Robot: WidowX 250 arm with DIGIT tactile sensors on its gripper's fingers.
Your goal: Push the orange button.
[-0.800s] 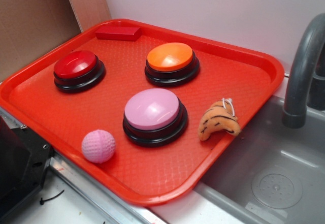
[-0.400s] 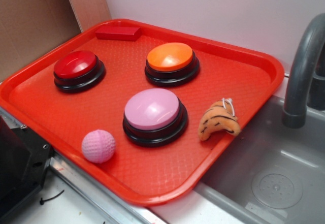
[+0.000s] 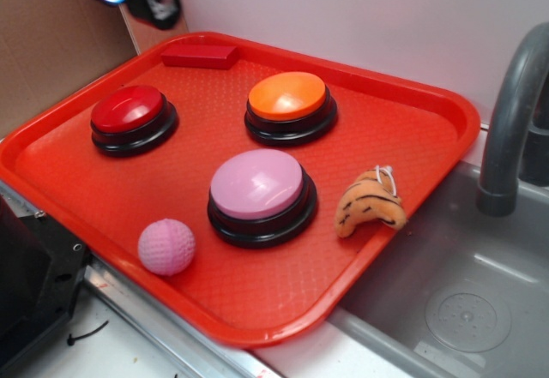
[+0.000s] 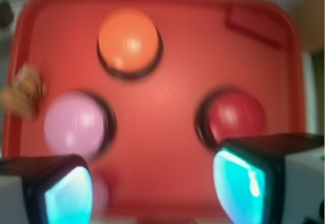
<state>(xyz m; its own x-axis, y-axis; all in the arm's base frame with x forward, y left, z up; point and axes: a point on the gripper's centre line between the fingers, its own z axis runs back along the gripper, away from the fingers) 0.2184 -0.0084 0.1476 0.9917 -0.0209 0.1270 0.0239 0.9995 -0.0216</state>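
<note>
Our hand (image 4: pixel 152 193), wide open and holding nothing, hangs high above the tray, and the orange button (image 4: pixel 128 40) lies at the upper left of the wrist frame.

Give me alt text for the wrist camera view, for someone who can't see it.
Blurred overhead view of a red tray holding an orange button, a pink button and a red button, with the open gripper and its two teal-padded fingers at the bottom edge.
</note>
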